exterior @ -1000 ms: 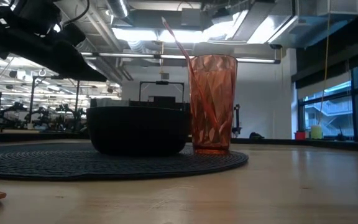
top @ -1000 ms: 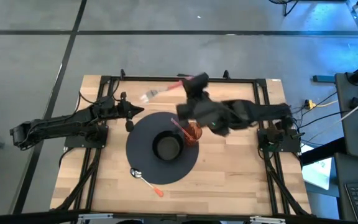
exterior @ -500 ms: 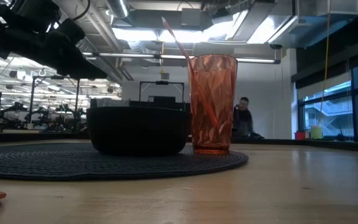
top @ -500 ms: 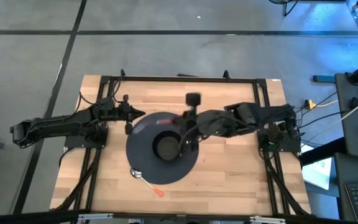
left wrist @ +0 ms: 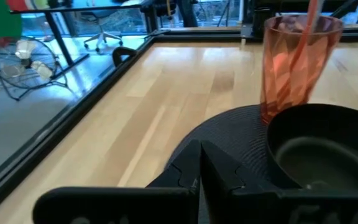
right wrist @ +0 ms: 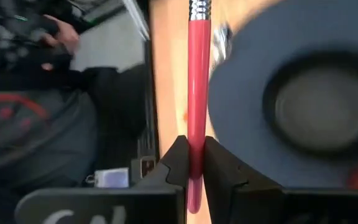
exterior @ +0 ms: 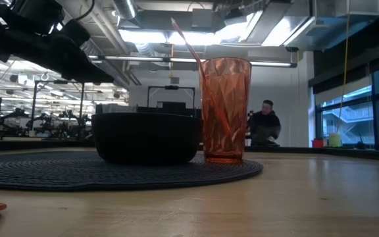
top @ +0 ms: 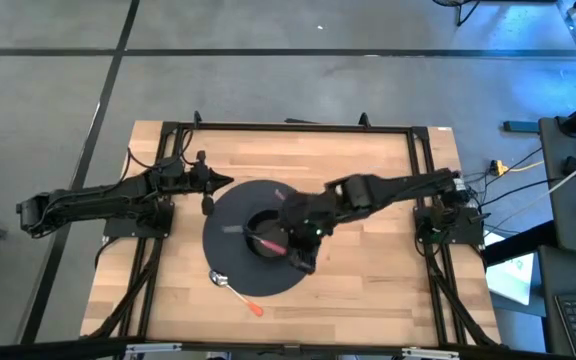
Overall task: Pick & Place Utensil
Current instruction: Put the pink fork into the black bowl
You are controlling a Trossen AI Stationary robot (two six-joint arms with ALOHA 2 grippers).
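My right gripper (top: pixel 280 243) hangs over the black bowl (top: pixel 252 221) on the round dark mat (top: pixel 226 255), shut on a red-handled utensil (top: pixel 264 241) whose metal end points toward the table's left. My left gripper (left wrist: pixel 199 167) is shut with nothing in it, at the mat's far left rim (top: pixel 208 186). An orange faceted cup (exterior: pixel 226 108) stands on the mat beside the bowl (exterior: pixel 147 138), and a red stick leans in it. In the high view my right arm covers the cup. A red-handled spoon (top: pixel 232 288) lies on the table near the mat's near rim. My right gripper pinches the utensil's red handle (right wrist: pixel 197 127) between its two fingers, near the handle's free end. The fingers slant down from the table's right. The handle runs out ahead of them, its metal collar (right wrist: pixel 198 9) farthest out. The utensil is lifted clear, above the bowl.
Black frame rails (top: pixel 288 126) run round the wooden table top. Bare wood lies at the far side (top: pixel 298 155) and at the near right (top: pixel 388 285). A person (exterior: pixel 266 124) shows in the room behind the table.
My right gripper has swung from the table's far middle down and toward the near edge, over the bowl, rolling its wrist. The utensil has turned with it, from sticking out far left to lying over the bowl. A person has come into the room behind the table.
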